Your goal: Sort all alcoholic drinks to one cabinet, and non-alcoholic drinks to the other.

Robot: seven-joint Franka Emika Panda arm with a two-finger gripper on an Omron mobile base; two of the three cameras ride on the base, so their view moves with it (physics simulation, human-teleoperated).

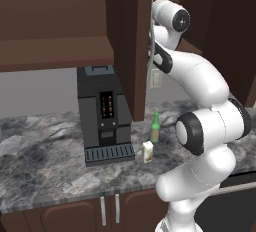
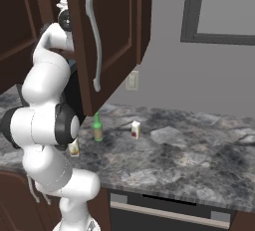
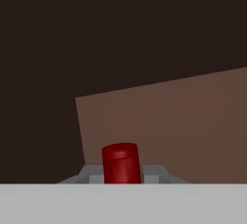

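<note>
Dark cabinet wood closed round the gripper (image 3: 121, 175), which was up inside the narrower cabinet (image 2: 140, 21), behind its open door (image 2: 114, 36) with the long silver handle (image 2: 94, 46). Its jaws were drawn nearly together. A red cylinder (image 3: 120, 162) stood low in the hand view, right at them; whether it was pinched could not be told.

Below on the grey marble counter (image 1: 40, 151) all three drinks stood upright. The green bottle (image 1: 155, 128) was nearest the door's lower edge, the cream carton (image 1: 147, 152) just beside it on the near side, and the white carton (image 2: 135, 129) apart to the right. A black coffee machine (image 1: 105, 116) stood to their left, under the wide cabinet (image 1: 50, 26).

The bottle was probably stiff, smooth and breakable, and tall enough to tip. A firm hold around the body at the label would likely serve better than the thin neck. The cartons looked light, with walls that might give. They would be best taken across two flat faces at mid-height, with modest squeeze.
</note>
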